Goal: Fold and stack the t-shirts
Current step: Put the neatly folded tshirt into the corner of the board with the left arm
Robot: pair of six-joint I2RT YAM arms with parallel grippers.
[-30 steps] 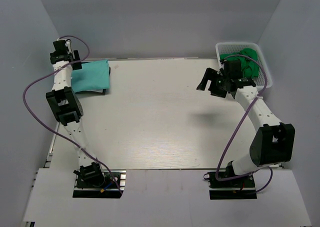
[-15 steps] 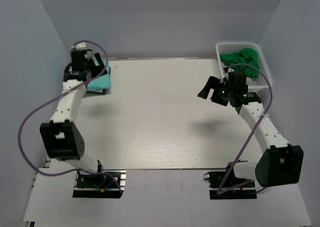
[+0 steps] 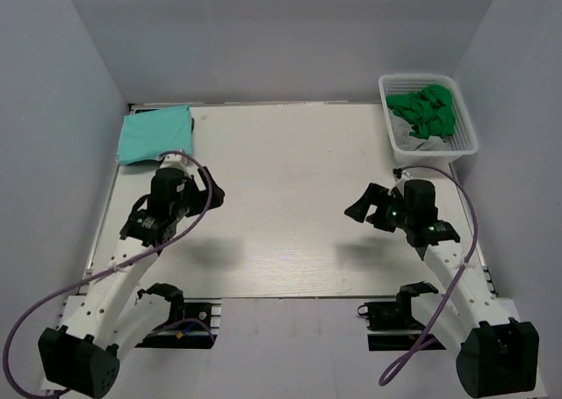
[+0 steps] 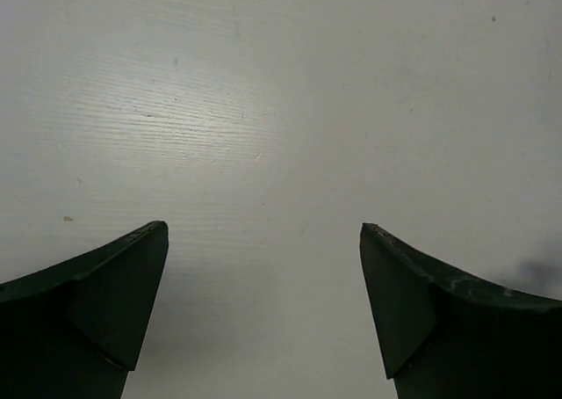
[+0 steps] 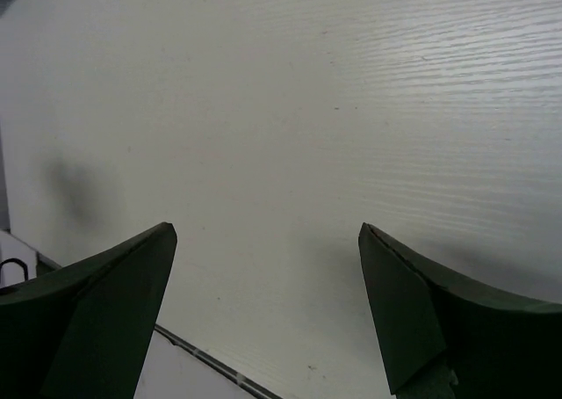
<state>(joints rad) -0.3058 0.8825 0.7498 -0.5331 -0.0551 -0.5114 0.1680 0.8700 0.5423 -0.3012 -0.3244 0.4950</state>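
Both arms have pulled back from the far corners; the left hand (image 3: pixel 209 188) and right hand (image 3: pixel 367 207) hang wide and empty over the surface (image 3: pixel 281 153). Far beyond the left hand lies 1 folded teal t-shirt (image 3: pixel 156 133); beyond the right, a basket (image 3: pixel 466 126) holding green cloth (image 3: pixel 426 109).

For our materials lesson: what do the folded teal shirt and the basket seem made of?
Teal shirt: soft matte cloth, probably cotton; it lies folded flat with limp edges. Basket: likely rigid white plastic; thin open lattice walls, sheen too small to judge.
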